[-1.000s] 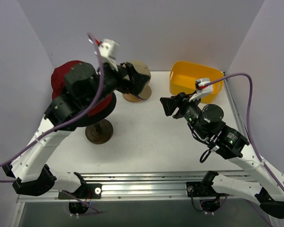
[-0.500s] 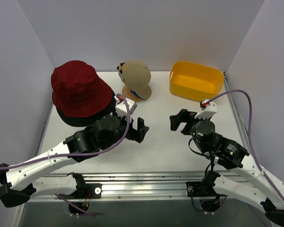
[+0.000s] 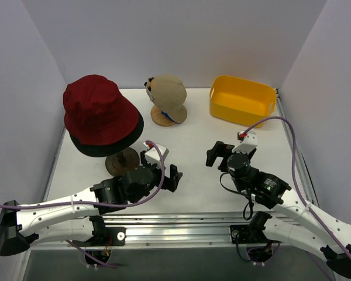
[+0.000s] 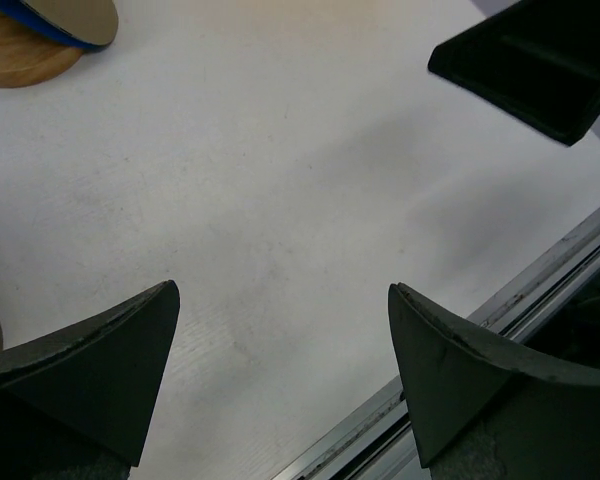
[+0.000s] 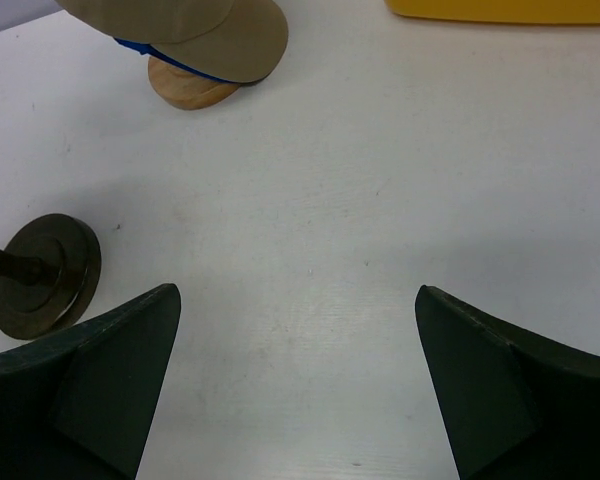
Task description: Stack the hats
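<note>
at the far left of the bench (image 3: 193,140) a dark red bucket hat (image 3: 99,108) sits on top of a black bucket hat (image 3: 114,149), whose dark brim shows only below the red one. both are held up off the bench on a dark stand with a round base (image 3: 121,164). right of them, at the far middle, a tan cap (image 3: 169,93) covers a bright blue cap (image 3: 171,119), of which only a thin blue edge peeks out underneath. this pair rests on a pale round wooden base (image 3: 159,119). a yellow basket (image 3: 243,100) stands in the far right corner, well apart from the hats.

nearer the front edge, the left hand (image 4: 280,288) hangs well above bare bench, just right of the dark stand, its two fingers spread wide with nothing between them. the right hand (image 5: 298,290) is near it on the right, also over bare bench, fingers equally wide apart and holding nothing. neither hand touches a hat.
</note>
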Robot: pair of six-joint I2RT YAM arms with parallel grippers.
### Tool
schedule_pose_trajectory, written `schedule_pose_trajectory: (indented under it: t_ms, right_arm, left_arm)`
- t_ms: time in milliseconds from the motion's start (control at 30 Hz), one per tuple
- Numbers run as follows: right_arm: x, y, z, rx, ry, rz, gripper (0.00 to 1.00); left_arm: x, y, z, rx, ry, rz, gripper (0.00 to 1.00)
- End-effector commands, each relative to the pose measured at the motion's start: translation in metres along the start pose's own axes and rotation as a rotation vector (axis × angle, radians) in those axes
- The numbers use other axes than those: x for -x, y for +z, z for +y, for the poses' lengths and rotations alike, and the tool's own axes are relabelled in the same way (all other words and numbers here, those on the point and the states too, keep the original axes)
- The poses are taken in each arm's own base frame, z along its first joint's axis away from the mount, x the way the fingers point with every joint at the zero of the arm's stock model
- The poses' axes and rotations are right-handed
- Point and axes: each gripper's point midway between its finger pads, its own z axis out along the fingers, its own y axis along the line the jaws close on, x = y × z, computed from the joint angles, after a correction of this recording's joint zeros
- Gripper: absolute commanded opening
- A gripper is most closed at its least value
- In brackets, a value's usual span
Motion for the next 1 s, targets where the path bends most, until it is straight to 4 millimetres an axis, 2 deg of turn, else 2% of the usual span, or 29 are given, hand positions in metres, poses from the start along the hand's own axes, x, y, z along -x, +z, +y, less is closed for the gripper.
schedule_pose_trajectory:
  t_ms: [0,133,400,967]
  right_arm:
    - [0.004,0.006,0.009,0.025,0.010,-0.025,1.00]
    - [0.002,0.005,0.007,0.026,0.007,-0.019,1.00]
    - [0.014,-0.009,0.008,0.094,0.040,-0.070,1.00]
    - [0.011,-0.008,0.008,0.100,0.029,-0.064,1.00]
  left_arm:
    - [0.045,-0.006,-0.006,-0.025,-0.135,-0.187,0.94]
    - [0.040,-0.003,-0.003,-0.004,-0.129,-0.177,0.94]
    - [0.040,-0.003,-0.006,-0.022,-0.131,-0.181,0.94]
    - [0.046,-0.008,-0.005,-0.032,-0.155,-0.211,0.94]
